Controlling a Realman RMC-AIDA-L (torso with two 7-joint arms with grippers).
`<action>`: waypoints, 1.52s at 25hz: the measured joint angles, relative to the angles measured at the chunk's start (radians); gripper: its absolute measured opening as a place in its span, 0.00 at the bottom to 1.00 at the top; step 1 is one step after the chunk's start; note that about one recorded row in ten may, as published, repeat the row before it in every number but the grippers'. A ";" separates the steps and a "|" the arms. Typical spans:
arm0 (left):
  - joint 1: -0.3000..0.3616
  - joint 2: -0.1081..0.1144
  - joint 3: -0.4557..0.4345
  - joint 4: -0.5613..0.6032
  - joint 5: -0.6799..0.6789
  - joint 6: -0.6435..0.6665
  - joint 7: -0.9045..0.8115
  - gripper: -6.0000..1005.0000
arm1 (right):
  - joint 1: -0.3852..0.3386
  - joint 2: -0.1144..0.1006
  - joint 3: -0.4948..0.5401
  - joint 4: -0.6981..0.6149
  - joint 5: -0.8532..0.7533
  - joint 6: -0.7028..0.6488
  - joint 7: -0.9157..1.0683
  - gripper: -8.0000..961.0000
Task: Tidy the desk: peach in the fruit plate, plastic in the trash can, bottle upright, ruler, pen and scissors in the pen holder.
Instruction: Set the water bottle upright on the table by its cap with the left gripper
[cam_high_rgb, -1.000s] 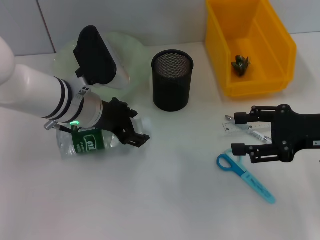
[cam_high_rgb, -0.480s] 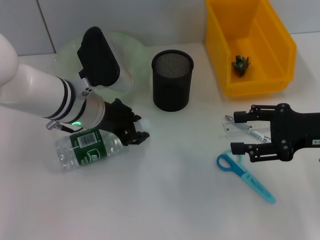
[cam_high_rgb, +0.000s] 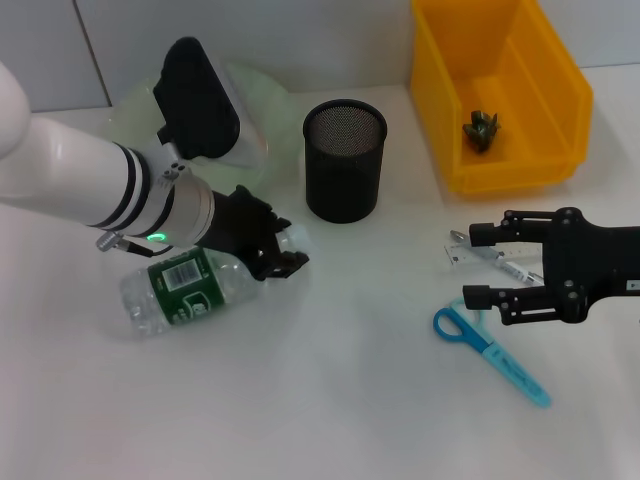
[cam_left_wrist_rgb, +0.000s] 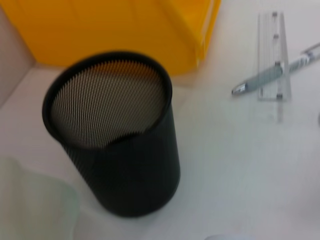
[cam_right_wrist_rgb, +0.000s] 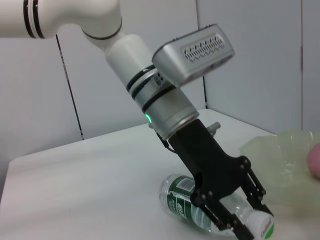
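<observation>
On the white worktop (cam_high_rgb: 330, 380), the bottle (cam_high_rgb: 190, 290) lay on its side, its neck pinched by the left end effector (cam_high_rgb: 275, 262). The plastic (cam_high_rgb: 481, 130) sat in the yellow bin (cam_high_rgb: 560, 100). Ruler (cam_high_rgb: 480, 255), pen (cam_left_wrist_rgb: 272, 75) and scissors (cam_high_rgb: 490, 355) remained outside the pen holder (cam_high_rgb: 343, 160); the right end effector (cam_high_rgb: 478, 265) hovered spread.

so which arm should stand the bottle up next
Left. Its pincer is already closed around the neck of the lying bottle near the cap, while the right pincer hovers open far off over the ruler and scissors.

Green-labelled clear bottle (cam_high_rgb: 185, 290), black mesh pen holder (cam_high_rgb: 344, 160), yellow bin (cam_high_rgb: 500, 90)
</observation>
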 joint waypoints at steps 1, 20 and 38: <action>0.000 0.000 0.000 0.000 0.000 0.000 0.000 0.45 | -0.002 0.000 0.000 -0.002 0.002 0.000 0.001 0.81; 0.309 0.010 -0.065 0.445 -0.264 0.038 0.143 0.45 | -0.018 -0.014 0.011 -0.071 0.005 -0.005 0.065 0.81; 0.363 0.012 -0.119 0.447 -0.329 0.060 0.194 0.48 | -0.030 0.010 0.002 -0.166 0.006 -0.015 0.131 0.81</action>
